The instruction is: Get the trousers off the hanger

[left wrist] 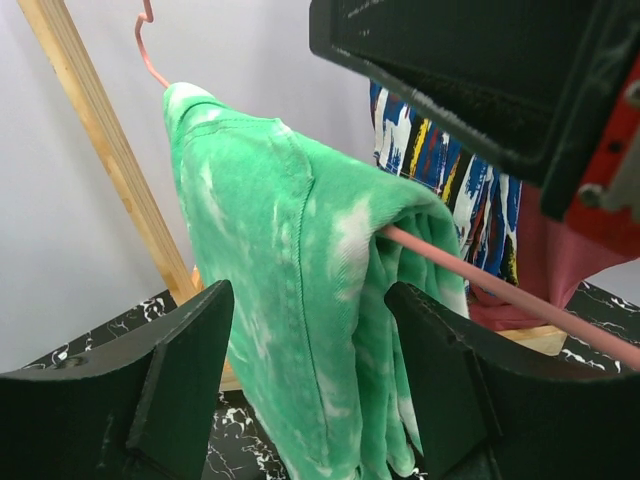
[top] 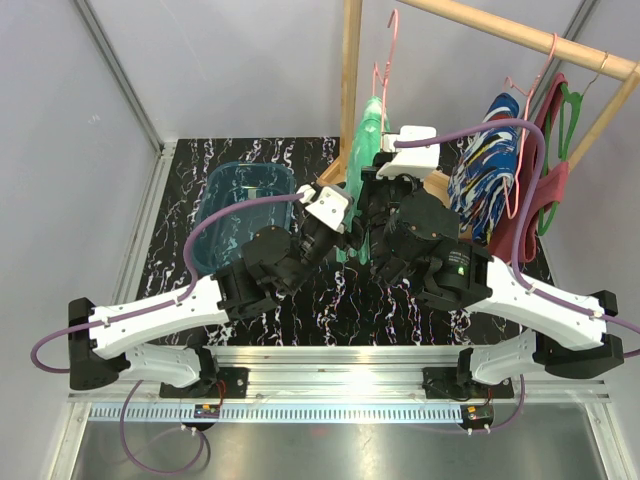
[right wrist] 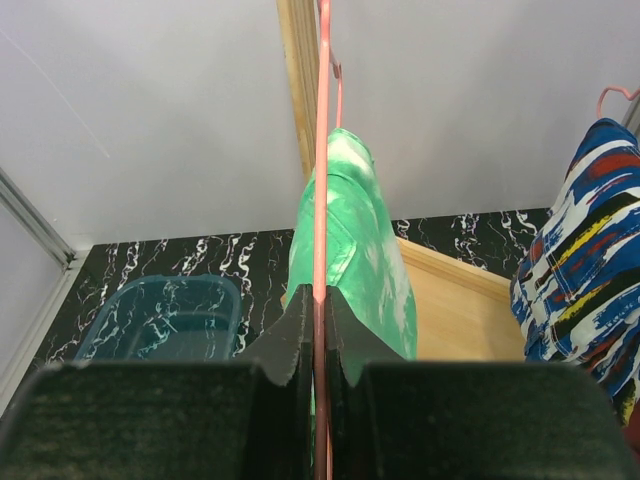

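The mottled green and white trousers [top: 365,150] hang folded over the bar of a pink hanger [top: 384,75] on the wooden rack. My right gripper [right wrist: 318,315] is shut on the hanger's pink bar [right wrist: 322,150], with the green trousers [right wrist: 355,250] just beyond its tips. My left gripper [left wrist: 310,370] is open, its fingers [left wrist: 175,380] on either side of the hanging green trousers [left wrist: 300,280] without pinching them. The blue patterned trousers [top: 487,170] hang on another pink hanger further right; they also show in the right wrist view [right wrist: 585,250].
A maroon tank top [top: 552,195] hangs on a green hanger at the rack's right end. A clear blue tub [top: 245,205] stands on the black marbled table at the left. The rack's wooden upright [top: 350,80] and rail [top: 520,35] stand behind the arms.
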